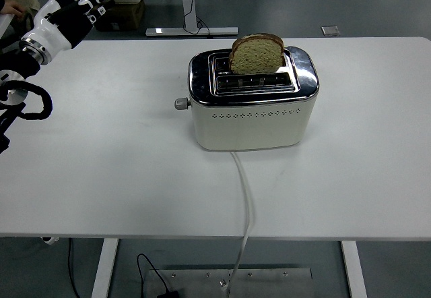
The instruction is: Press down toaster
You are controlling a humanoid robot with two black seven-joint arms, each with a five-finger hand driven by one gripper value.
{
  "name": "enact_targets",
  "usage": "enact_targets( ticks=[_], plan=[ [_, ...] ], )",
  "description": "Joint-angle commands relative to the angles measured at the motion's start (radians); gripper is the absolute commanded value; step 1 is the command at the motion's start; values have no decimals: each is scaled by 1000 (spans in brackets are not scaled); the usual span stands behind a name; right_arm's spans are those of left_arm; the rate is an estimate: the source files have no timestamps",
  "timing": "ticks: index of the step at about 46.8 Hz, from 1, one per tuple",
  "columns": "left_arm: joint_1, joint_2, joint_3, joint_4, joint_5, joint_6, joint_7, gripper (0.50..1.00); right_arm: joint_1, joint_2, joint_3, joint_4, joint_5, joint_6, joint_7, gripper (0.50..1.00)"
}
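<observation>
A cream and chrome toaster [252, 102] stands at the middle of the white table [101, 163]. A slice of brown bread [256, 53] sticks up out of its far slot. The toaster's lever knob [180, 103] juts out of its left end, in the raised position. My left hand [76, 3] is at the top left corner, above the table's far left edge, fingers spread and holding nothing, far from the toaster. The right arm is out of view.
The toaster's white cord [246, 197] runs from its front face over the table's near edge. Table legs and cables show on the floor beyond the far edge. A person's hand [10, 6] shows at the far left edge.
</observation>
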Motion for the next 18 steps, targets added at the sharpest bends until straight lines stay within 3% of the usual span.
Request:
enact_targets(
  ticks=[1, 18],
  plan=[
    [37, -16, -12, 0, 0, 7, -1, 1000, 0, 0, 0, 1, 1, 0, 0, 998],
    [127, -20, -54, 26, 3, 13, -30, 1000, -1, 0, 3, 1, 2, 0, 6, 998]
  ],
)
